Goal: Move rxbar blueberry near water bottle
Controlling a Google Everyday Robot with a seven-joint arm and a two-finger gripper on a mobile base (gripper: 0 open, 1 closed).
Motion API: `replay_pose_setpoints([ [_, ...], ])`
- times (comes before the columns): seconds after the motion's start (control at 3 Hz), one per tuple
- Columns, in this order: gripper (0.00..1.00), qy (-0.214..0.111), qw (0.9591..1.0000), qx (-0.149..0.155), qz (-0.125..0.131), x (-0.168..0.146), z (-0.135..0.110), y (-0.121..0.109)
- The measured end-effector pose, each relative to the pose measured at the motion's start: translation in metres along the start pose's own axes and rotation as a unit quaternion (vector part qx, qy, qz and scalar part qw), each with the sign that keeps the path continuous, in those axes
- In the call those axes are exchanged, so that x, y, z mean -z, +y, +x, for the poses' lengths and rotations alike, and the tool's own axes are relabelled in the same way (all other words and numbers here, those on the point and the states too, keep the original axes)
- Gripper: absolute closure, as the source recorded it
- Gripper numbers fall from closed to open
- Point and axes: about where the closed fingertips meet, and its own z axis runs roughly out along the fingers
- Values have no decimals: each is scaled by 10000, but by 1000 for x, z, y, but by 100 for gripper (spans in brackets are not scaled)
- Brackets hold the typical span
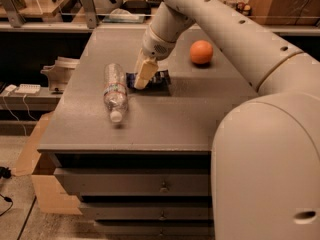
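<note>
Cream end effector (142, 80) low over the navy bar

It points down at the rxbar blueberry (161, 77), its tip at the bar's left end; whether it grips the bar or stands spread I cannot tell. The bar lies flat on the grey surface (170, 119), just beside the water bottle (115, 90), which lies on its side with its white cap toward the front edge. An orange ball (201, 52) sits apart to the right.

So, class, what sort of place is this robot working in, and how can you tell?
Probably a lab or workshop: a grey drawer cabinet, cluttered workbenches behind it, a power strip at left. The gripper is down at the rxbar blueberry beside the water bottle.
</note>
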Motion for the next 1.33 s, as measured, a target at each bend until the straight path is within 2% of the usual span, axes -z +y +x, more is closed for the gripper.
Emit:
replay_pose_setpoints([
  [0.67,13,-44,9998,-62,-164,-10,6,2],
  [1.0,0,-42,9998,-73,-174,-9,8,1],
  [1.33,0,40,10000,-89,1,9,20,-4],
])
